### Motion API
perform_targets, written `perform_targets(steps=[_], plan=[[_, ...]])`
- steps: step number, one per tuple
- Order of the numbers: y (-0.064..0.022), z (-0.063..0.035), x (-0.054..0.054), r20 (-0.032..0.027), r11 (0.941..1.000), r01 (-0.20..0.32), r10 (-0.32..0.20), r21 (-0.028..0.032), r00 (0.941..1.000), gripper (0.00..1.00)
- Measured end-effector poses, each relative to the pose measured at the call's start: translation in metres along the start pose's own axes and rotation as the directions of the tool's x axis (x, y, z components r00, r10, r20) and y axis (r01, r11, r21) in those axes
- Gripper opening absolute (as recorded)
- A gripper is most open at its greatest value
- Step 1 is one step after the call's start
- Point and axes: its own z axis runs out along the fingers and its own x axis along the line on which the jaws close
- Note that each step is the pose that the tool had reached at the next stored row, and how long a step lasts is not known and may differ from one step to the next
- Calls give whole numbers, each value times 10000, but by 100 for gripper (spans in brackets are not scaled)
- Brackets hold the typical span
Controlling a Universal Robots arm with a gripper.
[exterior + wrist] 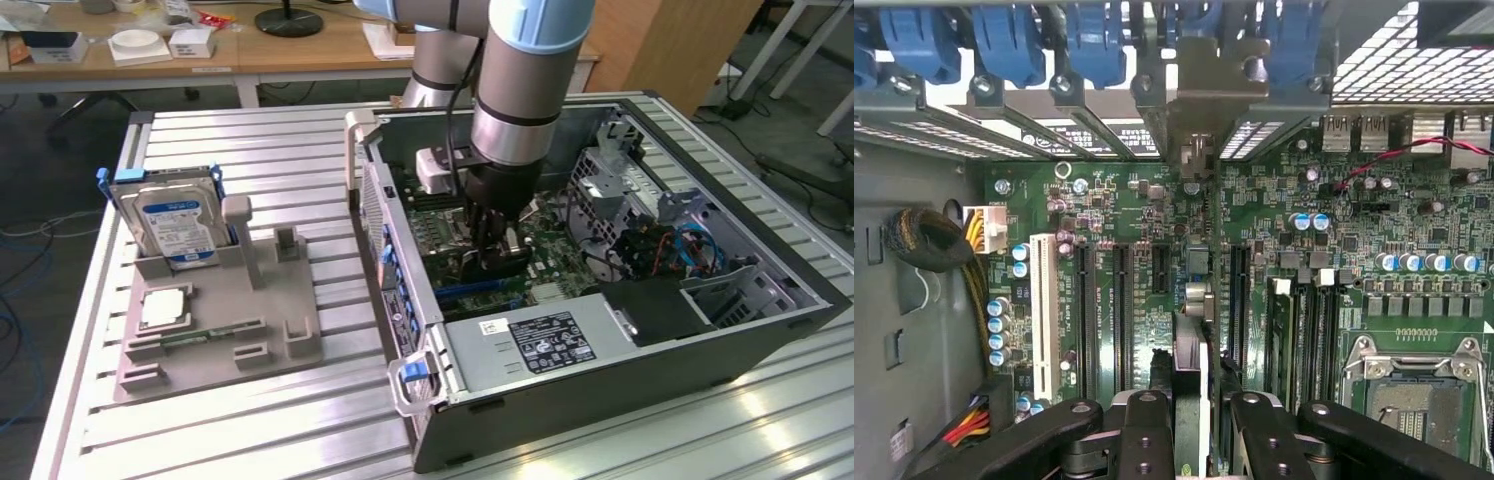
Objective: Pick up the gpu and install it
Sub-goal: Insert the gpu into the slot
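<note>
Your 1 black gripper (pixel 1192 400) inside 1 grey PC case (pixel 601 400), jaws narrow, tight on 1 thin black-faced gpu (pixel 1192 300).

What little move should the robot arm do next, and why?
Probably push the gpu gently straight down toward the motherboard. The pincer grips it edge-on over a slot, its metal bracket lined up at the case's rear opening; whether it is fully seated cannot be told.

Before you: a glossy green motherboard (pixel 1134 215), the dull pale metal bracket (pixel 1199 95) of the gpu (pixel 1188 400), a matt black gripper (pixel 1194 372), the ribbed satin metal table (pixel 267 140)
</note>
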Motion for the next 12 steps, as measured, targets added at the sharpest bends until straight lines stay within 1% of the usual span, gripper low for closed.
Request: perform_targets(steps=[7,12], plan=[[7,0,1,-1,10000,3,-3,-1,10000,27],[9,21,0,-3,10000,3,-3,-3,10000,27]])
